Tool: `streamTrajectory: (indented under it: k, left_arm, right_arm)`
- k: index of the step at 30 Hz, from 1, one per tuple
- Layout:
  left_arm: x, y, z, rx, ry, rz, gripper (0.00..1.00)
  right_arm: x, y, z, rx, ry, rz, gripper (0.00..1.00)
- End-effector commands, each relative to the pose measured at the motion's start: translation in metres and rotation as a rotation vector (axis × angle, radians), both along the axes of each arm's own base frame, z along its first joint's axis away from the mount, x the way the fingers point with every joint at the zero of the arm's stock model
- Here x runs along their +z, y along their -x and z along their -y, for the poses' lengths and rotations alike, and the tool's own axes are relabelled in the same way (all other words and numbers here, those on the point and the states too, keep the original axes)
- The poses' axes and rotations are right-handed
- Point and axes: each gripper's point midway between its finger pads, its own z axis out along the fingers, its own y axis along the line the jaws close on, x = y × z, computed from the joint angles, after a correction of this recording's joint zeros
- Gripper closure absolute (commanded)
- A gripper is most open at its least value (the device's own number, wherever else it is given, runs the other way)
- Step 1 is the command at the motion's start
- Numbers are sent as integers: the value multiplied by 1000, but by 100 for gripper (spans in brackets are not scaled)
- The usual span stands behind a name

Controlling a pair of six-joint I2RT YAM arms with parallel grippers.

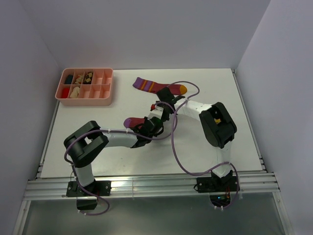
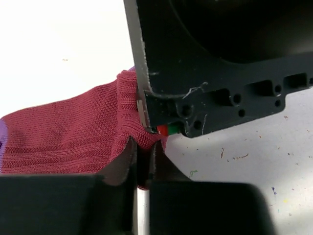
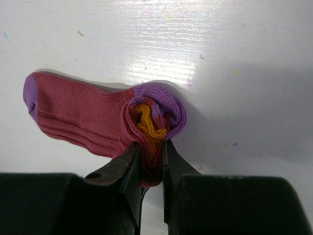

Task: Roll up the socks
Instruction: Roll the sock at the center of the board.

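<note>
Your left claw stretched in low, pinching the maroon sock, right claw reaching across, squeezing its rolled end tight.

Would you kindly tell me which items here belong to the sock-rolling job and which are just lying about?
Job: half-rolled maroon sock, pinched by left gripper and right gripper; flat striped sock.
Lying about: pink compartment tray.

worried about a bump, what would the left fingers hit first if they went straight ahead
Beyond the sock they pinch, the left fingers would likely hit the right gripper's black body just ahead, though depth is unclear.
</note>
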Motion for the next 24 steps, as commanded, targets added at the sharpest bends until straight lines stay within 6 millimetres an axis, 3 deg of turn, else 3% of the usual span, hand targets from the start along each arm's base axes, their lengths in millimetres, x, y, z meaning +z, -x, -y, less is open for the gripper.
streamTrajectory:
  k: [1, 3, 6, 7, 9, 10, 15, 17, 18, 24]
  left_arm:
    - [-34, 17, -9, -4, -62, -108, 99]
    - [-39, 20, -11, -8, -62, -132, 99]
    - [-30, 26, -7, -27, 20, -170, 99]
    - [-19, 27, -5, -33, 68, -169, 99]
    - [-17, 31, -8, -30, 153, -231, 99]
    - [-7, 30, -9, -27, 204, -235, 99]
    - [-9, 32, -39, 76, 417, -369, 99]
    - [-3, 28, -47, 112, 521, -399, 99]
    - [-11, 34, -53, 128, 538, -434, 99]
    - [-23, 44, -70, 212, 770, -567, 99]
  right_arm:
    - [-27, 35, 10, 42, 42, -107, 100]
    - [-16, 32, -1, 46, -32, -68, 100]
    - [-2, 26, -7, 20, -104, -6, 100]
    - [10, 22, -8, 1, -137, 22, 95]
    - [17, 17, -7, -21, -177, 68, 85]
    - [29, 12, -5, -45, -205, 96, 80]
    - [48, 3, 3, -97, -268, 183, 50]
    - [59, -1, 0, -98, -302, 223, 44]
    - [63, -3, -2, -93, -312, 242, 37]
    - [67, 0, -10, -45, -360, 259, 24]
